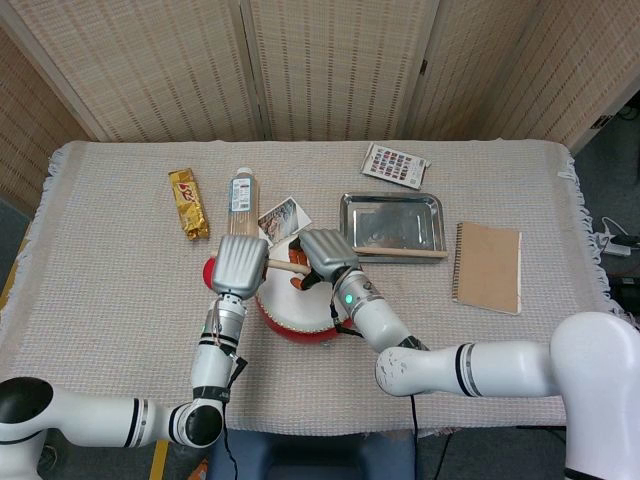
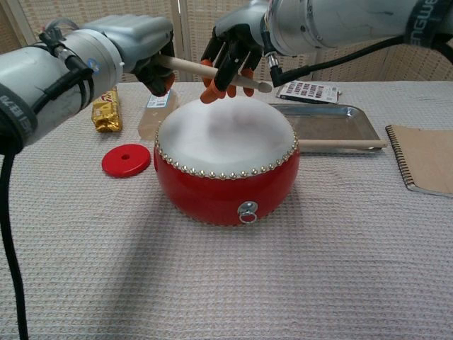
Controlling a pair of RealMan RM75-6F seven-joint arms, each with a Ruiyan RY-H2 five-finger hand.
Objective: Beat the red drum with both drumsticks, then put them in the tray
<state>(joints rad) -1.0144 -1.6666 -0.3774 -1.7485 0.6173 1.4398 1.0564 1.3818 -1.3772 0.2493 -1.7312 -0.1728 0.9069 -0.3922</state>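
The red drum (image 2: 226,170) with its white skin stands mid-table, partly hidden under both hands in the head view (image 1: 300,318). My left hand (image 2: 145,49) grips one wooden drumstick (image 2: 187,65) by its end and holds it level above the drum's far edge. My right hand (image 2: 230,53) is at the stick's middle with its orange-tipped fingers closing around it. In the head view the left hand (image 1: 240,265) and right hand (image 1: 322,255) are close together. A second drumstick (image 2: 340,144) lies along the near rim of the metal tray (image 2: 329,120).
A red disc (image 2: 126,160) lies left of the drum. Behind it are a gold candy bar (image 2: 106,110) and a bottle (image 2: 157,106). A colour card (image 2: 311,91) lies behind the tray and a brown notebook (image 2: 428,159) to its right. A photo (image 1: 283,218) lies by the drum.
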